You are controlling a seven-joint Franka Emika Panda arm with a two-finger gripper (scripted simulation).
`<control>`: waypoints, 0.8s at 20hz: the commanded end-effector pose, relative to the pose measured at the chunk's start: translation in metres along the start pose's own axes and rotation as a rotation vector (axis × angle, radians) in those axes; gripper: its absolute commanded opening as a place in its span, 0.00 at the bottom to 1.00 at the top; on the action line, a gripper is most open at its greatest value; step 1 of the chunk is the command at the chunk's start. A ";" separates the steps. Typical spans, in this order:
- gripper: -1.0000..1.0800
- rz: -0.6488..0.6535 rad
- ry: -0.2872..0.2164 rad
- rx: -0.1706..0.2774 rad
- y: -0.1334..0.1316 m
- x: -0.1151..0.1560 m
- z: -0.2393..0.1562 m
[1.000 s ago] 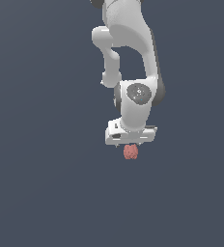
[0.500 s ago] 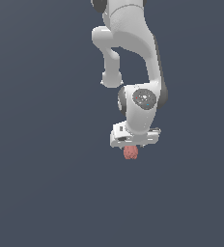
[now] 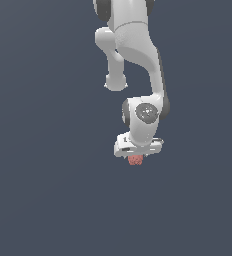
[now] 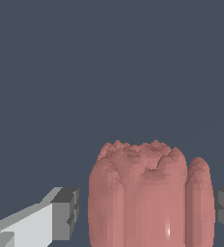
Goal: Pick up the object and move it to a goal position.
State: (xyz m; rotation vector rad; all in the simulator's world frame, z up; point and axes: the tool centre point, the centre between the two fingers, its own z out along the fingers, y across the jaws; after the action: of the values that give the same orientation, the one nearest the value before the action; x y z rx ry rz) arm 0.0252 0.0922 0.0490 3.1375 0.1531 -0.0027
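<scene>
The reddish-pink, strawberry-like object point(image 3: 135, 160) is being seen directly beneath the white gripper point(image 3: 136, 156) of the Panda arm point(image 3: 138, 60), touching its underside in the exterior view. In the wrist view the bumpy object point(image 4: 150, 198) is being flanked by the two grey finger pads point(image 4: 65, 213), one on each side, with a visible gap at the nearer pad; whether the object is being clamped cannot be told

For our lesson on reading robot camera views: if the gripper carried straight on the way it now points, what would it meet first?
The reddish-pink object comes first: in the wrist view it sits between the fingers, with a gap showing on the left side. Beyond the gripper only plain dark background shows, at a depth that cannot be judged.
</scene>
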 end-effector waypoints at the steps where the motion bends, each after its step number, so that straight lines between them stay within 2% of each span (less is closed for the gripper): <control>1: 0.96 0.000 0.001 0.000 0.000 0.001 0.007; 4: 0.96 0.000 0.001 0.000 0.000 0.002 0.009; 5: 0.00 0.000 0.001 0.000 0.000 0.002 0.009; 16: 0.00 0.000 0.003 0.000 0.000 0.002 0.008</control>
State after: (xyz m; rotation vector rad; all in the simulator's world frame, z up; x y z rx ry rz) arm 0.0271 0.0924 0.0409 3.1377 0.1525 0.0009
